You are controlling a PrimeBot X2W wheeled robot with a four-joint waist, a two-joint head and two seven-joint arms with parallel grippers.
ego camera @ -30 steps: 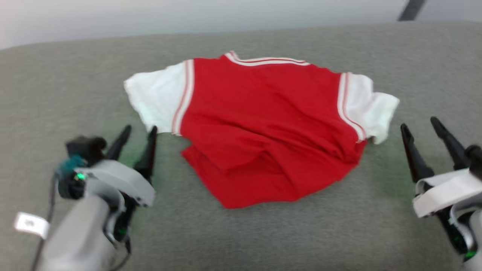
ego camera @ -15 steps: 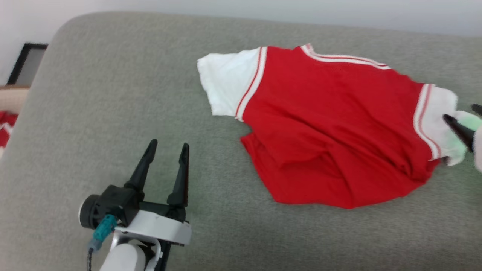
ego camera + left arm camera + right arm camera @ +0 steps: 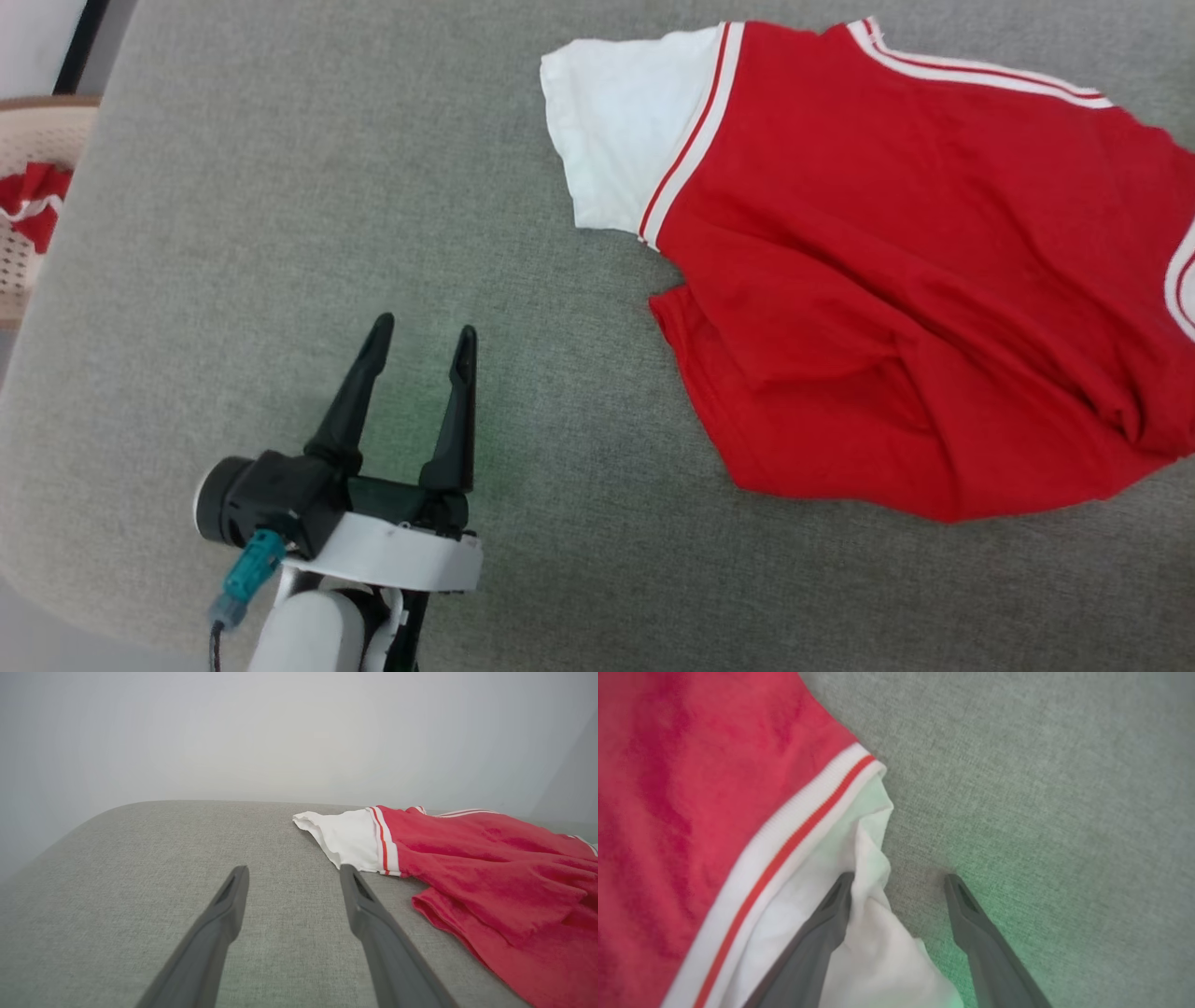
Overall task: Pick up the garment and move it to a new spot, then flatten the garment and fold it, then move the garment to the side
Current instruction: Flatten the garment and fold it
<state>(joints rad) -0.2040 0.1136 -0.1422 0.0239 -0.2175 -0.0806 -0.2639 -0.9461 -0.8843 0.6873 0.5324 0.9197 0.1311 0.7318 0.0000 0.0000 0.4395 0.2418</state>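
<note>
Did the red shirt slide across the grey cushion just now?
No. The shirt keeps the same folds and the same spot on the grey cushion, white sleeve toward its left edge. Only the camera and the grippers moved.

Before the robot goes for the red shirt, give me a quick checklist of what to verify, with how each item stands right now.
1. The left gripper is open: ok.
2. The right gripper is open: ok.
3. The right gripper straddles the edge of the right sleeve: ok. One finger is over the white fabric and the other over the grey cushion.
4. The left gripper is at the garment: not ok. It sits apart from the left sleeve, over bare cushion.
5. The garment lies flat: not ok. The red body is creased and the lower hem is bunched.
6. The right gripper's fingers touch the fabric: cannot tell.
</note>
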